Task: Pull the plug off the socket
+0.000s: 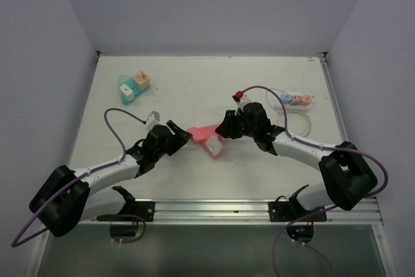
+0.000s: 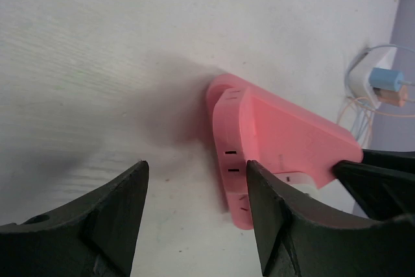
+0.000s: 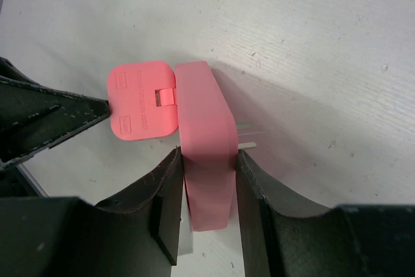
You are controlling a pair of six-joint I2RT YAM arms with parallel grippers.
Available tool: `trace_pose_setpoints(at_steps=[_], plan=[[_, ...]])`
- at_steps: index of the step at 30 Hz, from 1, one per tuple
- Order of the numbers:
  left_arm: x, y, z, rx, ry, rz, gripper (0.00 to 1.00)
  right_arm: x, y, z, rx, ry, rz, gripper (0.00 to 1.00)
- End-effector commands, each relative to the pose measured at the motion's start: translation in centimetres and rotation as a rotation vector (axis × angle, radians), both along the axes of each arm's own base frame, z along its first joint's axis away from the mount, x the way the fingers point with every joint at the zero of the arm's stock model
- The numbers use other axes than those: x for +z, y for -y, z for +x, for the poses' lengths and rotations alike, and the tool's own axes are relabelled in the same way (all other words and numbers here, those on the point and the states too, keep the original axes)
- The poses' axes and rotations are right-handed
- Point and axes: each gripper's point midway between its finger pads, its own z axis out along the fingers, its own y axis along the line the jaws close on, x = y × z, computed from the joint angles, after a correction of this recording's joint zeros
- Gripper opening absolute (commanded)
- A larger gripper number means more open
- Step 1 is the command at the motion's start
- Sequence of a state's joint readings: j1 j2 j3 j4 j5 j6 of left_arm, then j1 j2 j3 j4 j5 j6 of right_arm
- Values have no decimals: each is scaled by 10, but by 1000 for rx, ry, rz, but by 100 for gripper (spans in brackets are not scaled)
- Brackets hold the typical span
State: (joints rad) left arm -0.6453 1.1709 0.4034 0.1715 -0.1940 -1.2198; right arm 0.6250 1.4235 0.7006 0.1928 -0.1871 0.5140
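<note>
A pink socket block (image 1: 202, 133) is held up over mid-table with a white plug (image 1: 215, 148) stuck in its near end. My right gripper (image 1: 224, 129) is shut on the pink socket (image 3: 206, 128), one finger on each flat side. Metal prongs (image 3: 248, 132) stick out of the socket's right face and a pink flap (image 3: 141, 100) lies to its left. A sliver of the white plug (image 3: 187, 244) shows below the fingers. My left gripper (image 1: 183, 135) is open. In the left wrist view the left gripper (image 2: 196, 167) has its right fingertip beside the socket (image 2: 272, 134), and the plug (image 2: 303, 183) is partly hidden.
Teal and orange adapters (image 1: 134, 86) sit at the back left. A coiled white cable with blue and orange plugs (image 1: 295, 100) lies at the back right, also in the left wrist view (image 2: 388, 82). A metal rail (image 1: 214, 207) runs along the near edge.
</note>
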Motion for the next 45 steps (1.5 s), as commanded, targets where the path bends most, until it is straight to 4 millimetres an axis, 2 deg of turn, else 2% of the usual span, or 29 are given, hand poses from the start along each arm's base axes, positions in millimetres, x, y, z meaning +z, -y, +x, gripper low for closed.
trace_pose_setpoints(at_steps=[1, 6, 8, 13, 16, 19, 24, 30, 35, 38, 45], plan=[[-44, -31, -23, 30, -115, 129, 65, -5, 11, 4, -41, -1, -35, 0], [-39, -29, -22, 24, -92, 89, 66, -1, 8, 3, -29, 6, -26, 0], [-32, -25, -20, 15, -70, 65, 68, 1, 7, 4, -25, 10, -21, 0], [-3, -10, -11, -24, 21, -21, 83, 1, 7, 3, -21, 9, -19, 0], [9, -3, -8, -46, 56, -63, 85, 1, 6, 3, -21, 8, -15, 0], [11, 1, -4, -48, 68, -80, 85, 2, 4, 4, -19, 6, -6, 0], [1, 9, 5, -49, 48, -84, 76, 4, 1, 2, -6, 6, 15, 0], [-2, 25, 14, -83, 39, -132, 67, 5, 1, 1, -4, 7, 21, 0], [7, 30, 21, -89, 73, -156, 60, 3, 1, -1, -2, 2, 22, 0], [14, 33, 23, -98, 98, -179, 59, 2, 1, -2, -2, 0, 26, 0], [16, 37, 23, -107, 107, -210, 54, 4, 0, -3, 1, 0, 37, 0]])
